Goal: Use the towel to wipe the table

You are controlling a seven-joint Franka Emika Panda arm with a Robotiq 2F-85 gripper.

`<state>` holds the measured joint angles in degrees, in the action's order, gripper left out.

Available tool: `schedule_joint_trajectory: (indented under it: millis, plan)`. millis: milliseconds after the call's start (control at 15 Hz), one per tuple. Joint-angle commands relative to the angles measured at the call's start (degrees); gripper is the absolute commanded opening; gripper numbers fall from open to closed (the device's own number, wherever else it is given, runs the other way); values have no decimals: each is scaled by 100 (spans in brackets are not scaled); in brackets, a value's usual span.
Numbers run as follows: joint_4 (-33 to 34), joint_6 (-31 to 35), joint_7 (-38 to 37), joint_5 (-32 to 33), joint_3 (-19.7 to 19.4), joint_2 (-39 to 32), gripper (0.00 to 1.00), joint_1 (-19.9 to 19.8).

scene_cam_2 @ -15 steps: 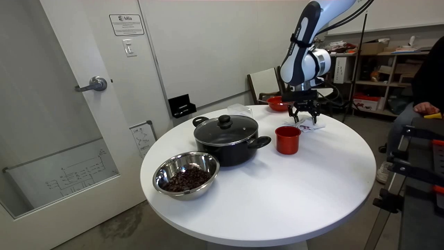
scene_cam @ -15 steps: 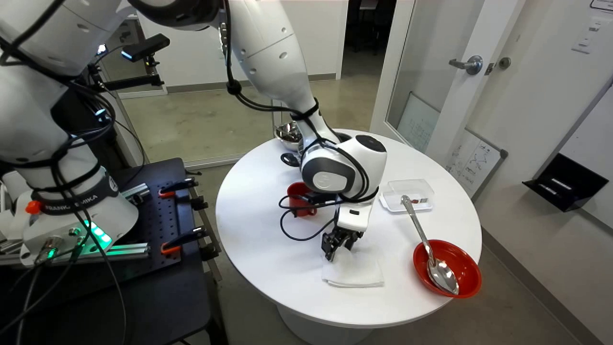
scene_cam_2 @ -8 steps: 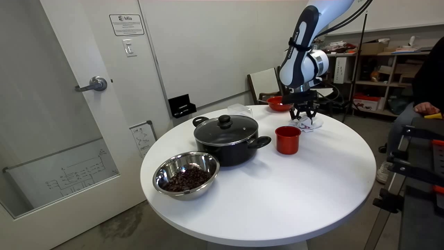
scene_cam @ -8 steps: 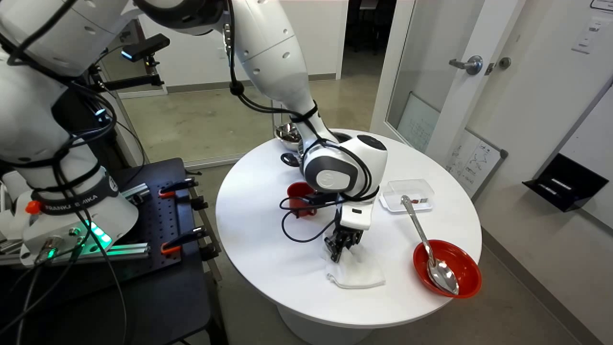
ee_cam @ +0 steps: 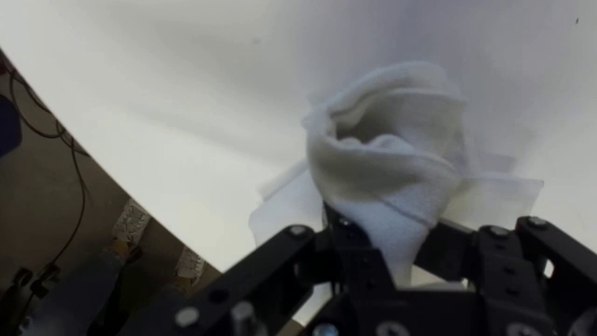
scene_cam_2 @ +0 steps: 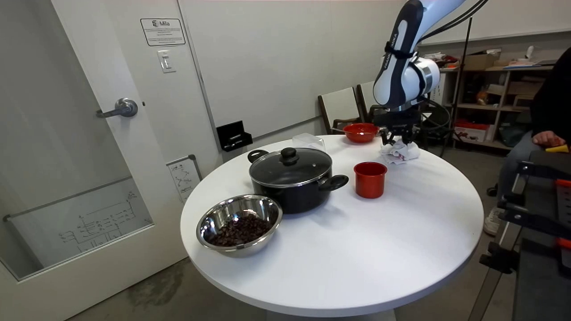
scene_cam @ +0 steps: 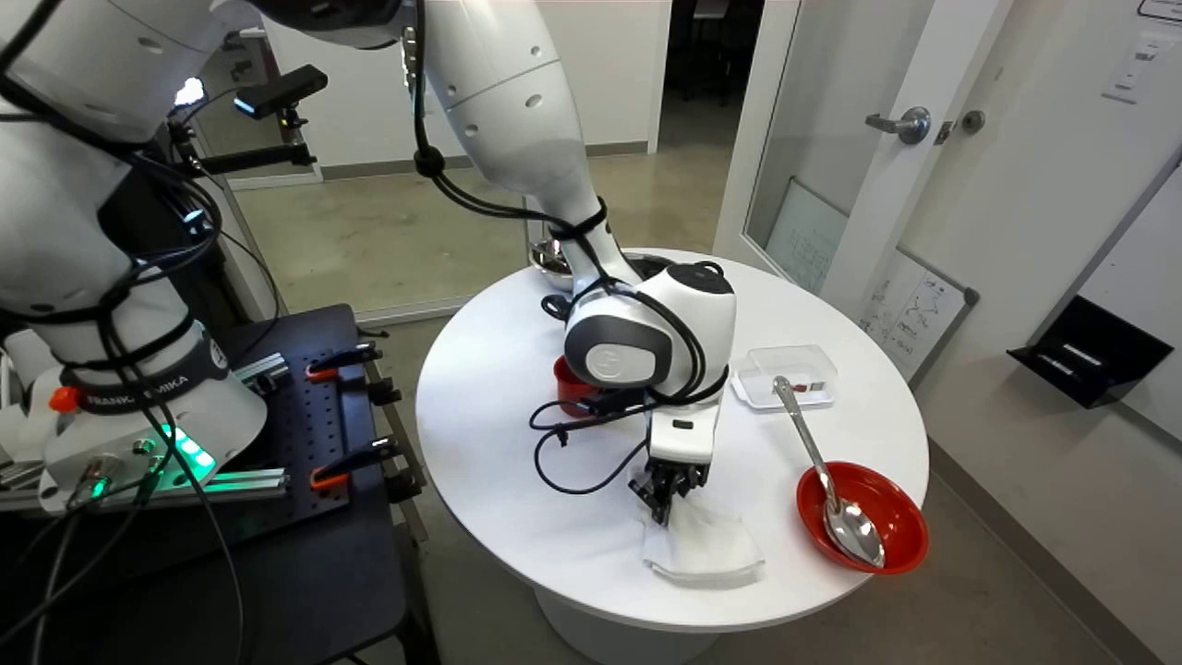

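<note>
The ends of the claw [ee_cam: 387, 238] are partly buried in the white towel [ee_cam: 382, 182] in the wrist view; the claw is drawn in tight, with a bunched fold of the towel pinched in it; the towel's lower edges blur, and whether they all touch the tabletop [scene_cam_2: 357, 258] is hard to tell; in an exterior view the towel is at the near part of the tabletop, left of the red bowl [scene_cam: 905, 517]; the arm [scene_cam: 526, 120], cut off above, hides part of the red mug [scene_cam: 570, 388] there; the black pot [scene_cam_2: 292, 198] covers part of the clear plastic container [scene_cam_2: 308, 141]; a person [scene_cam_2: 555, 102] is cut off at the right edge.

The towel is matt fabric, its hem curling into a hollow loop; the tabletop is round, smooth and white; the red mug is a glossy cylinder with a flared rim; the black pot wears a glass lid [scene_cam_2: 285, 174]; nearer and to its left, a polished metal bowl [scene_cam_2: 254, 248] holds dark brown bits [scene_cam_2: 241, 231] too small to identify; a metal spoon [scene_cam: 854, 534] lies in the red bowl, its long handle leaning out over the far rim.
</note>
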<state>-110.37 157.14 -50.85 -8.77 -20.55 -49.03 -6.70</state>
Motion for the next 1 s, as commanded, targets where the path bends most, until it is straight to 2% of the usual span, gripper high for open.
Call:
schedule_joint_trajectory:
  millis: [0,133,400,533,600,667,800,867,933]
  plan:
    - [-671,416,575,-126,168,521,4,-263]
    - [-935,435,910,-114,253,710,4,-334]
    - [-1335,765,1273,-152,380,871,4,-181]
    - [-1379,538,1197,-145,301,970,4,33]
    - [-1421,572,1143,-136,236,1062,40,125]
    - [-1426,417,1083,-97,125,1143,41,232]
    - [-1351,1,918,-138,-31,1337,54,290]
    - [-1282,-223,765,-112,-170,1386,14,349]
    - [-1237,-445,542,51,-419,1407,66,510]
